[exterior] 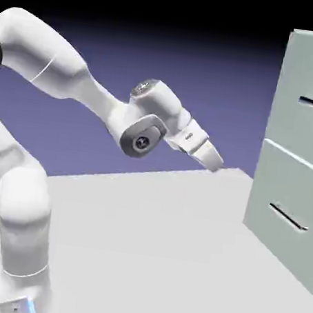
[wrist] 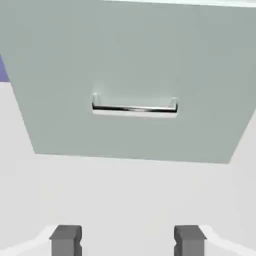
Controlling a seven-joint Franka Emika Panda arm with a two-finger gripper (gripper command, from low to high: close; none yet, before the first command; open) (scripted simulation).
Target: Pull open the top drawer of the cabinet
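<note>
Hand (exterior: 212, 160) near cabinet (exterior: 299, 150), above pale table (exterior: 139, 254).

A simulated robotics test scene — a rendered one, with a white Franka Panda arm (exterior: 22, 221) on a plain pale tabletop (exterior: 146, 255), a two-drawer cabinet (exterior: 296, 150) facing it, and a flat blue-violet backdrop (exterior: 216, 91) fading to black above.

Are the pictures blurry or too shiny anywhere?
Exterior view: the white arm is brightly lit, its pale parts nearly washed out, and the sky behind goes black at the top; hand view: the lower drawer's handle has a shiny glint along its dark bar, and the tabletop looks plain white; neither view looks badly blurred.
</note>
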